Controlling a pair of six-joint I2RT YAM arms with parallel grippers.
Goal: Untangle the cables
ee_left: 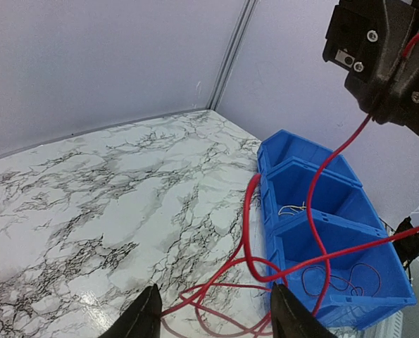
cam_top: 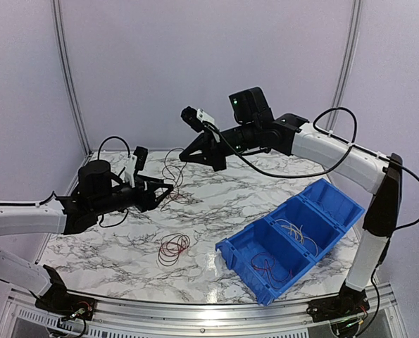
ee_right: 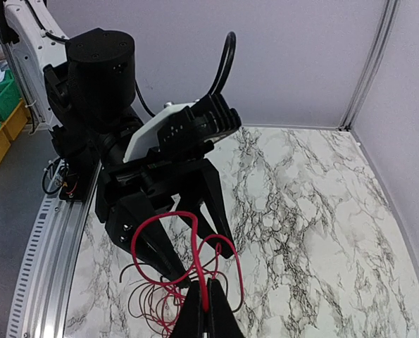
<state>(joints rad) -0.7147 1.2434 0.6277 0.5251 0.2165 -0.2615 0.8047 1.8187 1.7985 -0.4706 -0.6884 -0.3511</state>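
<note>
Found the cables [cam_top: 172, 184] bunched in thin, loose loops above the far left part of the desk [cam_top: 110, 246], strung between the two grippers. Saw a red cable [ee_right: 195, 243] of that bunch clamped in the right gripper [ee_right: 208, 304], with the jaws clenched tight on it and the loops hanging below toward the marble top. Saw the left gripper [ee_left: 216, 313] released, with its fingers [ee_left: 144, 318] partly open and several red strands running through the gap. Could not tell whether any strand touched a finger. Traced the red cable from that gap up and to the right, as far as the right gripper hanging above.

Spotted a separate coil [cam_top: 174, 248] of red and dark cable flat on the desk, nearer than the bunch and apart from it. Placed it just left of a blue bin [cam_top: 237, 270] with three compartments, set at an angle on the right side of the desk. Made out pale strands [cam_top: 294, 231] in the middle compartment and a red tangle [cam_top: 265, 266] in the nearest one.
</note>
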